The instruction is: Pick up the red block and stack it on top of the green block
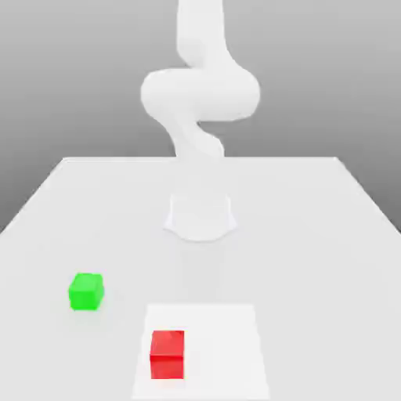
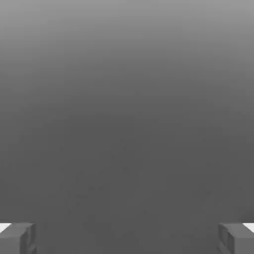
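The red block [image 1: 167,354] sits on the white table [image 1: 313,235] near its front edge, a little to the exterior view's left of centre. The green block [image 1: 86,291] stands apart from it, further back and toward the exterior view's left. In the hand view my gripper [image 2: 127,238] is open: its grey fingertips [image 2: 17,237] stand far apart with nothing between them, and only a plain grey background lies beyond. The white arm [image 1: 200,94] rises from the middle of the table and bends upward, well away from both blocks.
The arm's round base [image 1: 200,215] stands at the table's centre, behind both blocks. The red block rests on a lighter square patch [image 1: 227,345]. The table's side edges slant inward toward the back.
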`<act>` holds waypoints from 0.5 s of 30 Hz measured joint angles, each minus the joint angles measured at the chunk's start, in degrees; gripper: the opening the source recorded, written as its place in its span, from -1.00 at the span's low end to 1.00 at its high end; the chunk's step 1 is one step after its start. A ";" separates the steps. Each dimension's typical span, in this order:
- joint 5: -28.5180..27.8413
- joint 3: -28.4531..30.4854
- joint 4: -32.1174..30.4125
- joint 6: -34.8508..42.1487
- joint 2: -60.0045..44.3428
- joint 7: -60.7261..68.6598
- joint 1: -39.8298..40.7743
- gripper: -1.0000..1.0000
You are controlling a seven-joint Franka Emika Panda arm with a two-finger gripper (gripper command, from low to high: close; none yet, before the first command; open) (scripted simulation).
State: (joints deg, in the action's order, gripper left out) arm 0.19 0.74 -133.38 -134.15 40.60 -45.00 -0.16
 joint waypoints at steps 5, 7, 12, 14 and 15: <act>0.41 1.53 -3.28 -4.85 -10.73 1.74 -0.33 0.00; 0.62 2.09 -4.55 -6.73 -14.90 2.45 -0.42 0.00; 1.22 3.29 -7.73 -11.43 -25.29 4.27 -0.43 0.00; 1.45 3.67 -8.99 -13.30 -29.44 4.97 -0.35 0.00; 1.56 3.84 -9.63 -14.24 -31.52 5.34 -0.29 0.00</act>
State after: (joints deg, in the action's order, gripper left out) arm 1.75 4.58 -143.01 -148.38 9.08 -39.66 -0.45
